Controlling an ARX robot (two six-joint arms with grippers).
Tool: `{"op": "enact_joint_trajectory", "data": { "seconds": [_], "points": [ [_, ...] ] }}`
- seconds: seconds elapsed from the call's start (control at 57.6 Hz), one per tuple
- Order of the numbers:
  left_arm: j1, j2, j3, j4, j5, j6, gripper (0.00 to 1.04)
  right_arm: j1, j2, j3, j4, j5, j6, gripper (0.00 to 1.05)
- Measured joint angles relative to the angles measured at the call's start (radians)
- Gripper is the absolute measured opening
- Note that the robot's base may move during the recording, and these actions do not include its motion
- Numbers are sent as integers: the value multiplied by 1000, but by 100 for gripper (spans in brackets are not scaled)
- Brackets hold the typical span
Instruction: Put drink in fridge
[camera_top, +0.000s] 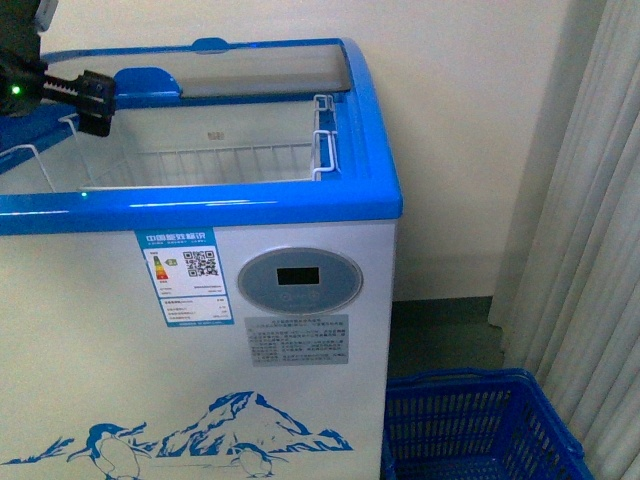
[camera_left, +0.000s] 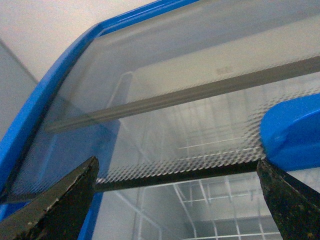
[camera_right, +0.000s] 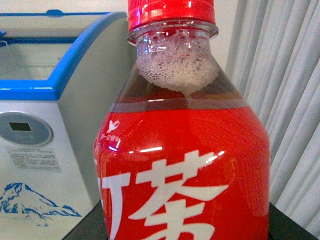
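Observation:
The drink (camera_right: 182, 150), a clear bottle with a red cap, a red label with white characters and foam at its neck, fills the right wrist view. My right gripper (camera_right: 185, 232) is shut on its lower body; only dark finger parts show at the bottle's sides. The drink is out of the front view. The fridge (camera_top: 200, 205), a white chest freezer with a blue rim, stands to the left of the drink (camera_right: 45, 90). Its glass lid (camera_left: 175, 100) is slid back, leaving the top open. My left gripper (camera_top: 95, 105) hangs open over the fridge's left side, its fingers (camera_left: 60, 205) either side of the lid's edge.
A white wire basket (camera_top: 230, 165) hangs inside the fridge. A blue lid handle (camera_left: 292, 135) is close to my left gripper. A blue lattice basket (camera_top: 480, 425) sits on the floor right of the fridge, with a pale curtain (camera_top: 590, 250) beyond it.

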Motion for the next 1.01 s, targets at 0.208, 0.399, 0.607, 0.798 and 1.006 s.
{"op": "enact_joint_trajectory", "data": {
  "seconds": [0.208, 0.399, 0.607, 0.798, 1.006],
  "points": [
    [23, -34, -109, 54, 5, -64, 97, 0, 0, 0, 0, 0, 0, 41],
    [13, -203, -211, 116, 11, -156, 97, 0, 0, 0, 0, 0, 0, 41],
    [7, -380, -333, 161, 7, -224, 97, 0, 0, 0, 0, 0, 0, 41],
    [9, -514, -451, 198, 5, -266, 97, 0, 0, 0, 0, 0, 0, 41],
    [21, -618, -583, 229, -3, -299, 97, 0, 0, 0, 0, 0, 0, 41]
  ]
}}
